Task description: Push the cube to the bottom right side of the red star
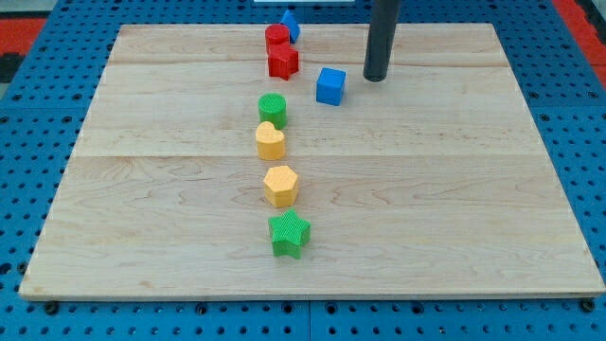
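One blue cube (pixel 330 86) lower-left of my tip (pixel 376 77)

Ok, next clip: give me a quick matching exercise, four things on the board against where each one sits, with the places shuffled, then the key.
Things:
1. blue cube
2. green star
3. red star
4. my tip

Places:
A. nearest the view's bottom, at the end of the line of blocks
B. just to the view's right of the blue cube, slightly higher, not touching it
C. near the view's top, directly below a red cylinder
D. to the view's right of the red star and a little lower

Pairs: 1-D, 2-A, 3-C, 4-B
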Motion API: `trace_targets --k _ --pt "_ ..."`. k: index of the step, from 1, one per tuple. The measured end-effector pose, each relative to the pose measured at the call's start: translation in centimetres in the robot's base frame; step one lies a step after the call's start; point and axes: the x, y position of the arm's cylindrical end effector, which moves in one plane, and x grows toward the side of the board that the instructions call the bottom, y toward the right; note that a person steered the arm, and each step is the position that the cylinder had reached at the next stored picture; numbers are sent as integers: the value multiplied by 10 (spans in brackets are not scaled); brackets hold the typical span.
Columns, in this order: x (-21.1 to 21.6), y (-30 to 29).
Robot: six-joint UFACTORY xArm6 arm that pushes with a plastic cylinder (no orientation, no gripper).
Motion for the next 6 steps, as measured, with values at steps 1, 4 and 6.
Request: trace_targets --k 1,4,6 --pt "0 -20" --pt "14 -33" --pt "24 -44"
